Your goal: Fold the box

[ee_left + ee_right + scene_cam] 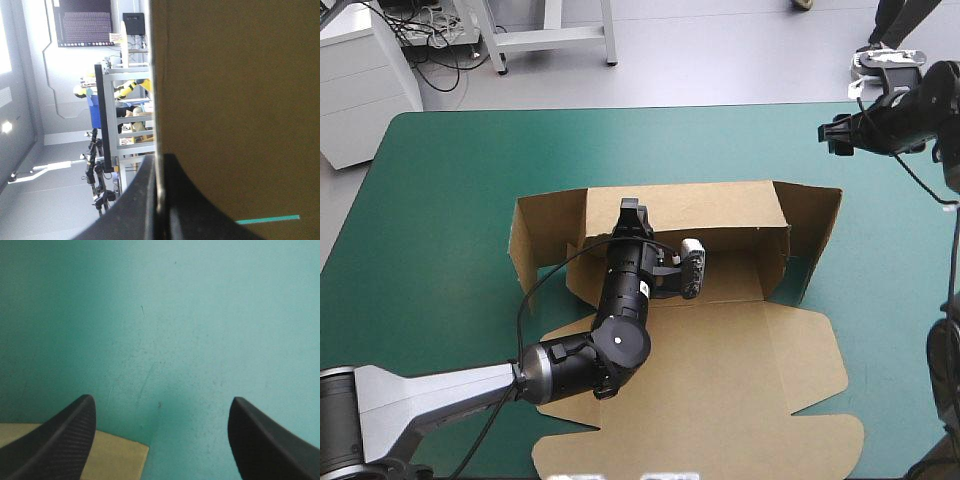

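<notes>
The box (720,370) lies in the middle of the bench (430,210), on its teal-green cover. Its back wall (710,205) stands raised, a side panel (817,235) is turned up at each end, and the rest of the brown sheet is flat on the near side. The left hand (632,213) reaches across that flat sheet to the top edge of the back wall. In the left wrist view, this hand (159,161) is all but closed, its black fingers (132,210) pinching the brown board (240,100) between them. The right hand (835,133) hangs apart from the box, beyond its far right corner, holding nothing. In its own view this hand (161,399) is spread wide over bare cover, with a corner of brown board (120,457) showing beside one finger (60,445).
</notes>
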{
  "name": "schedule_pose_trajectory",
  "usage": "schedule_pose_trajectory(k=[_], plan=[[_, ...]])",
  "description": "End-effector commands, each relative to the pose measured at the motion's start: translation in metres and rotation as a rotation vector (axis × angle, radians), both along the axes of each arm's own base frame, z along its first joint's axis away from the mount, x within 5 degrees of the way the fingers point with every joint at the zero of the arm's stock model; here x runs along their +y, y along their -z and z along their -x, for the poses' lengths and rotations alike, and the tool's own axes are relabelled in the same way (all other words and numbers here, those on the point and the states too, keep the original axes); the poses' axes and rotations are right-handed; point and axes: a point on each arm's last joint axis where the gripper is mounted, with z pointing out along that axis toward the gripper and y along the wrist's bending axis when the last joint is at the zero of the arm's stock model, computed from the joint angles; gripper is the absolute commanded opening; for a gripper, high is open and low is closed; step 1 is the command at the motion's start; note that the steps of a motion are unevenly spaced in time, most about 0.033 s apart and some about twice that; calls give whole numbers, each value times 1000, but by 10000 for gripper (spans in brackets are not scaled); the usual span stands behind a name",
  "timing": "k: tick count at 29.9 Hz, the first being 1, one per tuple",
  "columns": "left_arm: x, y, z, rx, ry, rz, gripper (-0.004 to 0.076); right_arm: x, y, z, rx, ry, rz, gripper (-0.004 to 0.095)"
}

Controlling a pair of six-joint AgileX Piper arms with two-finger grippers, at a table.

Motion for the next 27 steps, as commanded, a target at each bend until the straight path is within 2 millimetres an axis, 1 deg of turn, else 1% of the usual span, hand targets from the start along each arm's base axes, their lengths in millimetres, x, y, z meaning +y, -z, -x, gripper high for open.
schedule_pose_trajectory(k=[1,3,7,10,14,18,21,23,27], plan=[[6,-30,2,-155,-18,21,-32,-3,-9,-11,-45,-10,-14,684],[8,-31,2,-166,-35,19,-32,-4,2,-21,-23,-9,-13,684],[8,-31,2,-165,-44,25,-32,-4,21,-34,29,-20,-5,684],[8,-31,2,-161,-45,50,-32,-4,28,-38,45,-27,-13,684],[8,-31,2,-159,-44,54,-32,-4,35,-38,68,-49,5,684],[8,-30,2,-157,-39,54,-32,-1,38,-29,89,-74,-14,684],[8,-30,2,-157,-39,54,-32,1,42,-15,117,-103,-10,684],[8,-30,2,-157,-39,54,-32,-2,42,-5,125,-103,-14,684],[8,-30,2,-157,-38,54,-32,-6,37,14,107,-122,-83,684]])
